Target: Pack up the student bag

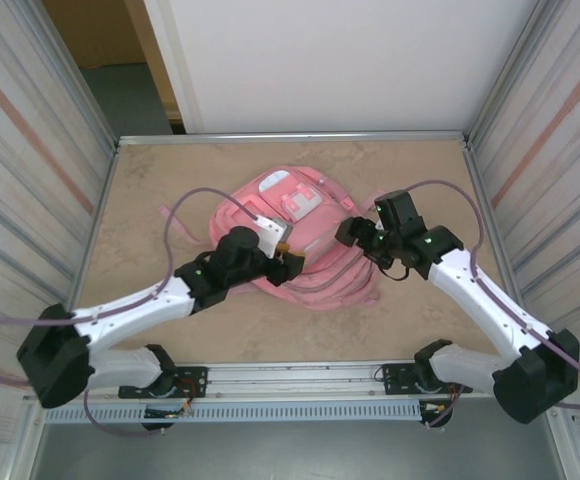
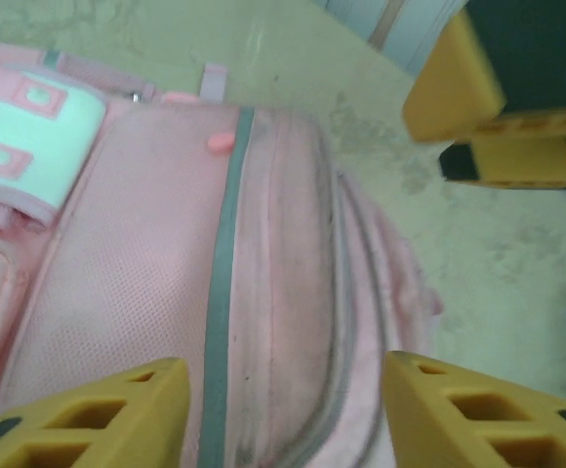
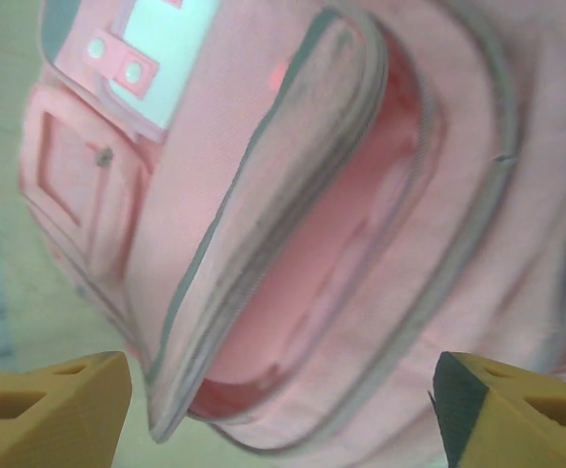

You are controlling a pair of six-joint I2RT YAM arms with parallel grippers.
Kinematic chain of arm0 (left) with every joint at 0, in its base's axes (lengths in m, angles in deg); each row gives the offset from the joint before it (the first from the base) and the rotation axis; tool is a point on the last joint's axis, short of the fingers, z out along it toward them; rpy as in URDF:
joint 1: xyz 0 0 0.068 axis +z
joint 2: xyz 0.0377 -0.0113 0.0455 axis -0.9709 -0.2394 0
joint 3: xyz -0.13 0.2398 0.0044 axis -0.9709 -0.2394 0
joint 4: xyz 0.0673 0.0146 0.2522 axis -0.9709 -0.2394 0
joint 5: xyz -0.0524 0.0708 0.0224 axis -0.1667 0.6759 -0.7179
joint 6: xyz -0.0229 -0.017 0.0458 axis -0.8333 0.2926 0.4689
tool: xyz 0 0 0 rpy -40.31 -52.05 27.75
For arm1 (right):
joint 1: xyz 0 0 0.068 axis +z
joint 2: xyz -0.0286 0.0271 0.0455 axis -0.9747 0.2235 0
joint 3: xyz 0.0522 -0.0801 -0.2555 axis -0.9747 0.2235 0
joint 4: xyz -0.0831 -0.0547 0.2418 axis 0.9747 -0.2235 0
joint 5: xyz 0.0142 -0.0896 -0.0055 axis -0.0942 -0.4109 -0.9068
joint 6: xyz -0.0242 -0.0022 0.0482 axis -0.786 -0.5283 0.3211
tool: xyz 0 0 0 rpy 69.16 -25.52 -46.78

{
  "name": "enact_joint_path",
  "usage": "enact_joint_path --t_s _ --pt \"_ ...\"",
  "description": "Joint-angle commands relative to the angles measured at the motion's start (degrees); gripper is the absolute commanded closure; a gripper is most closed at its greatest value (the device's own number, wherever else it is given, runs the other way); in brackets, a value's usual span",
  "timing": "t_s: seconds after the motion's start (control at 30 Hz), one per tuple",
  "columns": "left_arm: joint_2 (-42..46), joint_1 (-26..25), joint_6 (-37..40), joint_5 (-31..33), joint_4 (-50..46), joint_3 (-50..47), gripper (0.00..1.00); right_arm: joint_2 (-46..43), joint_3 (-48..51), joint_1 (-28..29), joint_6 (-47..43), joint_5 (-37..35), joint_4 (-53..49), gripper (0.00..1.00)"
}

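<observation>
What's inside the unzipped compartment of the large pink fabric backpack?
The large pink fabric backpack gapes open in the right wrist view: smooth pink lining, no packed item visible. Its grey-zippered flap covers part of the opening, so the compartment's depths are hidden.

The left claw (image 2: 283,390), jaws apart, hangs over the student bag (image 2: 137,283), its grey zip strip (image 2: 222,292) between them. A white patch (image 2: 29,136) marks the bag's left; the right claw (image 2: 483,132) hovers over its right part.

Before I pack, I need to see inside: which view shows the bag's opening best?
Right wrist: the opening gapes, pink lining showing. Left wrist gives the bag from outside; top external gives it whole, too small to tell.
</observation>
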Motion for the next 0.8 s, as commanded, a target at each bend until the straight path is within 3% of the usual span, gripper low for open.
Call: enact_joint_path --t_s 0.0,0.07,0.23,0.33,0.43,0.6,0.77 --pt "7.43 0.68 -2.78 -0.2 -6.34 -0.84 0.29 -3.84 -3.28 -0.76 -14.69 -6.61 -6.58 0.18" --pt "9.76 3.14 -9.47 1.23 -9.38 -3.02 0.21 -5.13 -3.33 -1.14 -17.0 -7.03 -6.72 0.18" --pt "7.69 12.69 -25.3 -5.34 -12.49 -5.66 0.29 -4.72 -1.09 -0.57 -19.03 5.06 -0.5 0.22" --pt "4.13 12.71 -27.89 -6.18 -15.96 -2.27 0.28 -1.33 -0.56 0.92 -17.71 7.51 1.47 0.22" --pt "0.23 12.38 -34.8 -4.82 -17.44 -0.19 0.29 1.54 -0.96 2.49 -17.57 2.85 0.39 0.22" --pt "-6.62 11.37 -45.5 -1.95 -11.53 -1.4 0.32 2.36 1.15 2.8 -16.37 3.62 3.7 0.22" --pt "-13.33 10.41 -43.43 -2.99 -8.99 3.26 0.35 2.62 3.83 4.47 -14.71 3.2 7.27 0.33"
